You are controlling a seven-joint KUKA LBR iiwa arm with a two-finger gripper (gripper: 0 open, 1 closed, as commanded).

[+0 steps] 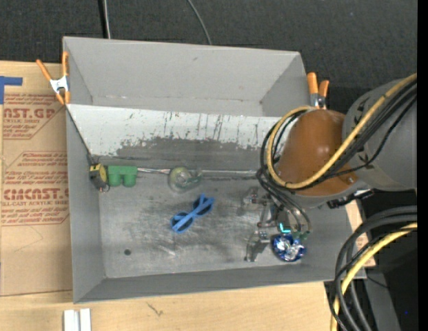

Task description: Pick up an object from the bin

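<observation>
My gripper hangs low over the right part of the bin floor, under the orange wrist cover. Its two metal fingers stand apart, open, with bare floor between them. A small shiny blue and white ball lies just to the right of the nearer finger, close to the bin's front right corner; I cannot tell whether they touch. A blue twisted, glasses-like plastic piece lies on the floor to the left of the gripper, well apart from it.
A clear round thing sits by the back wall's foot. A green block with a small black and yellow piece beside it lies at the back left. The arm and its cables hang over the bin's right side.
</observation>
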